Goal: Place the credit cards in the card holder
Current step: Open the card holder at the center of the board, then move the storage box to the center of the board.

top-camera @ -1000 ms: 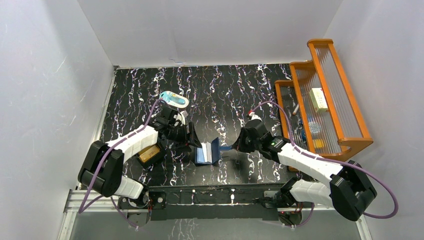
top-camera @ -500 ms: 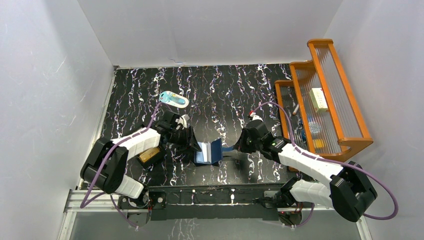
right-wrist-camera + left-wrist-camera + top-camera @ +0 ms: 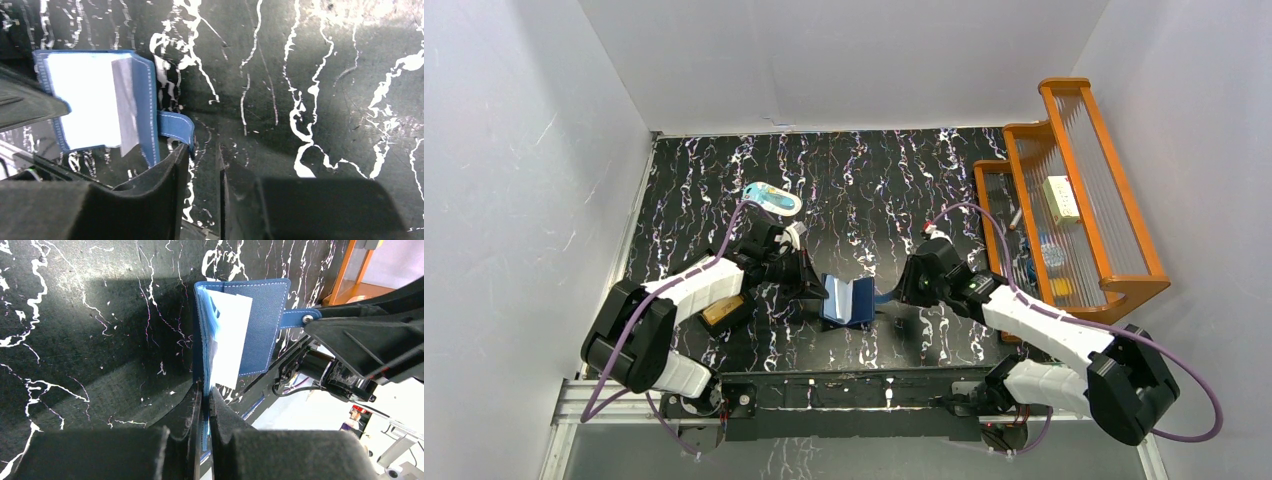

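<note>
Navy holder (image 3: 845,301) stood half-open on tabletop (image 3: 874,180), white card (image 3: 231,335) between flaps. Left tool (image 3: 205,392) pinched one flap edge. Right tool (image 3: 204,157) parted, beside tab (image 3: 175,128).

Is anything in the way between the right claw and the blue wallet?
No, nothing visible. The snap tab of the card holder reaches right up to the right gripper, whose jaws stand open. The left gripper pinches the holder's other edge.

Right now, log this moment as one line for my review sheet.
left fingers: shut on card holder edge | right fingers: open beside snap tab | card holder: standing open | white card: tucked in holder
</note>
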Motion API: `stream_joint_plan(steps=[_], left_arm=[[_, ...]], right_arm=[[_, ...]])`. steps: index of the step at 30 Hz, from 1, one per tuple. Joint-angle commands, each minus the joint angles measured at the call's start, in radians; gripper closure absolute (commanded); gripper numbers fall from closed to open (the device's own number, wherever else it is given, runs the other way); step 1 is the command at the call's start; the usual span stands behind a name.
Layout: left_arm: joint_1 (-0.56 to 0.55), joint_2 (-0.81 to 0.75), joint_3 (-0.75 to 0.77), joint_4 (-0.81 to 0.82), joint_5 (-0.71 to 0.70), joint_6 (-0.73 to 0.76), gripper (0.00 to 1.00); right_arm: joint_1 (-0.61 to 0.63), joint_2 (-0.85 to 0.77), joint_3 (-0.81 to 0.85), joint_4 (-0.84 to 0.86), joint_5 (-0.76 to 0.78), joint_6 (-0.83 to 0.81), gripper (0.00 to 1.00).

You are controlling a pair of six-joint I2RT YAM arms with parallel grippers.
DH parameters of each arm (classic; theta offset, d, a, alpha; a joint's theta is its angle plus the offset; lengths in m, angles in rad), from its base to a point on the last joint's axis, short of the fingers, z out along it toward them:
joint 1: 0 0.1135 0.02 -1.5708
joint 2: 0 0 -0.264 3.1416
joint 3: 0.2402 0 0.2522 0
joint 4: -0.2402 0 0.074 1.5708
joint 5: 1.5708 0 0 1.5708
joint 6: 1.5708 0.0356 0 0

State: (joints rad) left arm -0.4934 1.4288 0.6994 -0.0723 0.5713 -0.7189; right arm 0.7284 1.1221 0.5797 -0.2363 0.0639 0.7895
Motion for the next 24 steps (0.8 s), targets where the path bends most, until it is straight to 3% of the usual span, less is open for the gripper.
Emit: stream_joint_plan(steps=[1,5,12,19,24], left_arm=[[-0.005,-0.029,-0.003,-0.004,0.015,-0.011,1.00],[-0.005,-0.055,0.049,-0.128,-0.100,0.016,1.00],[0.031,-0.146,0.144,-0.300,-0.230,0.033,1.00],[0.228,-0.246,0.208,-0.408,-0.207,0.056,1.00],[0.324,-0.301,0.357,-0.585,-0.406,0.108,1.00]], right_arm=[[-0.002,-0.052,0.112,-0.032,-0.026,0.000,0.62],[-0.003,-0.037,0.179,-0.023,-0.057,-0.011,0.51],[0.012,0.037,0.254,0.047,-0.128,-0.012,0.44],[0.067,0.115,0.290,0.149,-0.130,-0.002,0.43],[0.174,0.243,0.361,0.205,-0.068,-0.005,0.42]])
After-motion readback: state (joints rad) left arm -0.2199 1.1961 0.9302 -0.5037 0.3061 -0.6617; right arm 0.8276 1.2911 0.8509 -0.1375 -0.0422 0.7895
